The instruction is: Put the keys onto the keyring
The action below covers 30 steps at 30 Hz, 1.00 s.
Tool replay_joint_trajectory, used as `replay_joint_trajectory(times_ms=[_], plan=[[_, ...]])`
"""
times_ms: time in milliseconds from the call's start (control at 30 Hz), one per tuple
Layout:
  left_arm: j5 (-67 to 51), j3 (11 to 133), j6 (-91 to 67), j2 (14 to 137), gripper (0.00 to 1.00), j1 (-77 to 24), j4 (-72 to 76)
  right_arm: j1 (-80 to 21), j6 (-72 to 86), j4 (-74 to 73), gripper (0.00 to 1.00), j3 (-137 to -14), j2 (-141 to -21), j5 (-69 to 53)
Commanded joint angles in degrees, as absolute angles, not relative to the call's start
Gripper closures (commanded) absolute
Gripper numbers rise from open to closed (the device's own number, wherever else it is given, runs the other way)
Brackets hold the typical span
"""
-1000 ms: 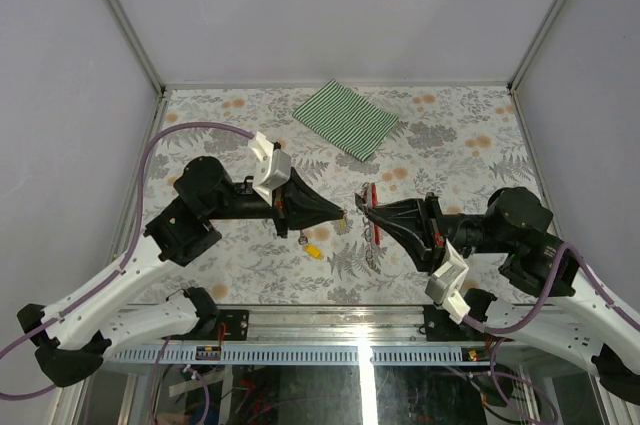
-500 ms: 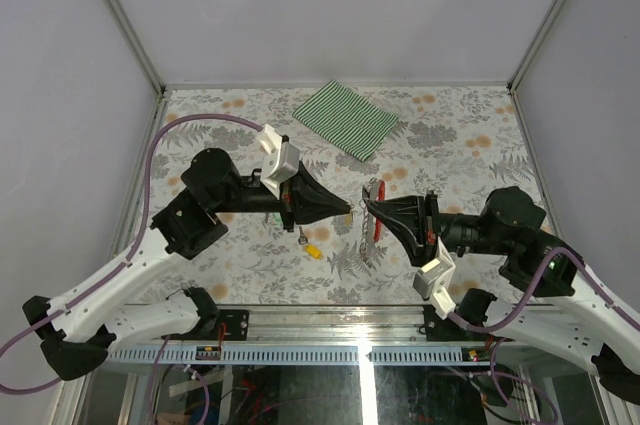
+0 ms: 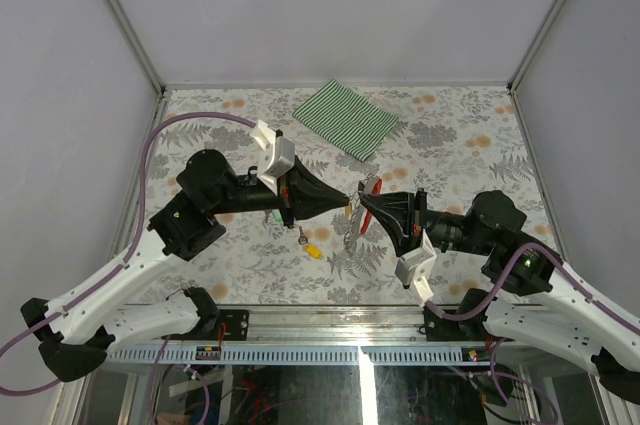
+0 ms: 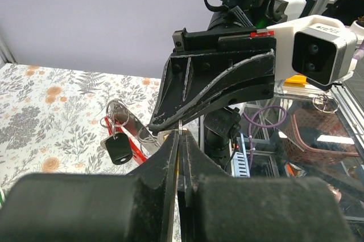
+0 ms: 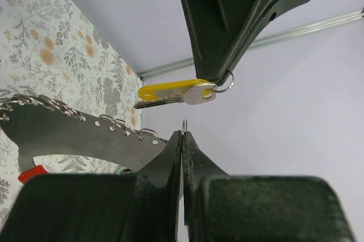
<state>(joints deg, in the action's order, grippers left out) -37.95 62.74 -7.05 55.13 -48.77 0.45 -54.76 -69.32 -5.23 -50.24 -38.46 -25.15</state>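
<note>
From above, the left tool (image 3: 347, 206) and right tool (image 3: 364, 205) meet tip to tip over the worktop (image 3: 450, 145), probably so the yellow key (image 3: 350, 213) can be threaded onto the keyring (image 3: 373, 192). A second yellow key (image 3: 313, 251) lies on the worktop nearer the arms.

In the left wrist view, the left tool is clamped shut on a sliver of metal, and the red strap (image 4: 135, 146) dangles just beyond it.

In the right wrist view, the right tool is closed, pinching the keyring's thin wire ring (image 5: 183, 123). The yellow key, held by the left tool, hangs just above that ring without touching it.

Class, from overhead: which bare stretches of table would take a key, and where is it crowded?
Bare: from the striped cloth to the far right corner; the near strip by the loose yellow key. Crowded: centre, where left tool and right tool meet.
</note>
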Motion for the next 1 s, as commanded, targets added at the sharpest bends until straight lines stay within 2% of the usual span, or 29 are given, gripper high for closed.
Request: replay_joint_trajectory(times_ms=[0,200,567,967], plan=[[-35.3,61.7,-8.2,54.2,1.00,-49.0,4.1,-55.1,-65.3,4.1,1.00,-50.4,-37.8,-21.2],[-32.5,61.2,-9.3,53.6,1.00,-49.0,4.3,-55.0,-63.7,8.1,1.00,-50.0,-38.3,-17.4],[-30.4,60.9,-11.7,54.5,1.00,-48.9,7.6,-55.1,-60.0,10.3,1.00,-49.5,-38.6,-20.5],[-25.9,63.9,-6.5,53.5,1.00,-48.9,-0.3,-55.0,-60.0,7.1,1.00,-49.7,-37.3,-21.6]])
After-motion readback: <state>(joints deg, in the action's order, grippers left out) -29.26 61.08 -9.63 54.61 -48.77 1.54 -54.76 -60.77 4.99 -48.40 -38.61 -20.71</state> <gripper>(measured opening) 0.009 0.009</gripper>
